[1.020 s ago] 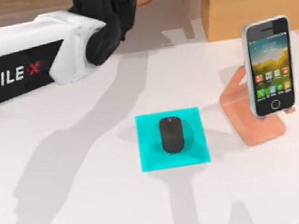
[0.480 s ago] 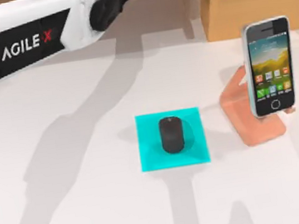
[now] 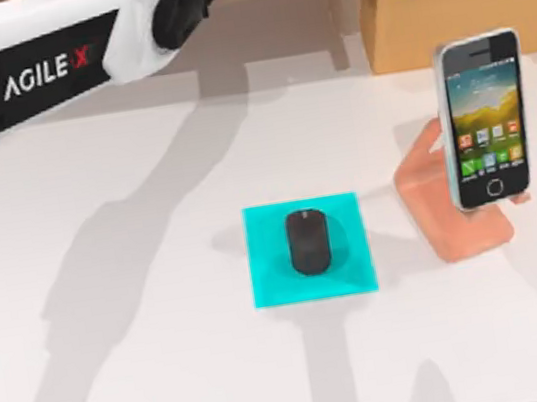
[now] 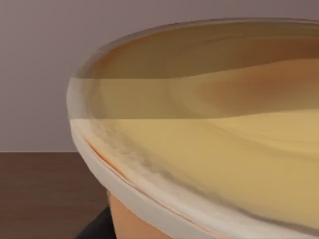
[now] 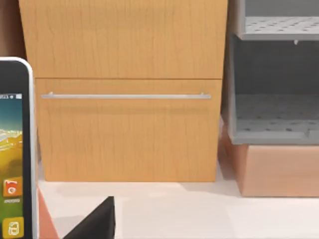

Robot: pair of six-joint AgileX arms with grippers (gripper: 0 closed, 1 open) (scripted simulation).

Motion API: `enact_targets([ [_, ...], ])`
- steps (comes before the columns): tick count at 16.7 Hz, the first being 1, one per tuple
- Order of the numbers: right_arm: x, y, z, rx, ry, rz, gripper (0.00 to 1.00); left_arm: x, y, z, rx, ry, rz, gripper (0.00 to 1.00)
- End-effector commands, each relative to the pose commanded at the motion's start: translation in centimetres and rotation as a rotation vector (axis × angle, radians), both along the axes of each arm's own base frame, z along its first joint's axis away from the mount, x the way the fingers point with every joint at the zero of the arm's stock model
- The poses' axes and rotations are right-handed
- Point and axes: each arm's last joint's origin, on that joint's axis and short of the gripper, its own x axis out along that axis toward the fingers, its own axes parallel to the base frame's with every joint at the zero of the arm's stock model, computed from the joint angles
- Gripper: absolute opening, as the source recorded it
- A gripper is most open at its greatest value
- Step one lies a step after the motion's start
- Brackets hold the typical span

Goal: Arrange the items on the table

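Note:
The tall orange-tan cup [image 4: 134,219] sits right in front of the left wrist camera, its yellowish lid [image 4: 214,149] very close. My left gripper is shut on it, and one dark finger [image 4: 94,230] shows beside the cup's wall. My left arm [image 3: 46,67] reaches past the table's far left edge. The black mouse [image 3: 308,242] lies on the cyan mat [image 3: 271,286] at mid-table. The smartphone [image 3: 484,118] leans upright on the pink stand [image 3: 460,228] at the right. A dark part of my right gripper [image 5: 97,221] hangs near the phone [image 5: 15,164].
A wooden cabinet [image 3: 461,0] with a metal handle [image 5: 124,95] stands behind the table at the far right. Beside it are grey shelves [image 5: 274,109] on an orange block. The white table [image 3: 151,360] lies bare at the left and front.
My left arm has swung up and back toward the far left. Its black gripper and the orange cup next to it have gone past the top view's upper edge. Mouse and phone are unmoved.

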Motion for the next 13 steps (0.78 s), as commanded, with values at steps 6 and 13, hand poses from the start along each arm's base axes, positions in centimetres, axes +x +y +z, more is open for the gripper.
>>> enact_targets([
  [6,0.00,0.00,0.00,0.000,0.000,0.000,1.00,0.19,0.18,-0.05,0.000,0.000,0.005,0.00],
  [13,0.00,0.00,0.00,0.000,0.000,0.000,1.00,0.19,0.18,-0.05,0.000,0.000,0.005,0.38],
])
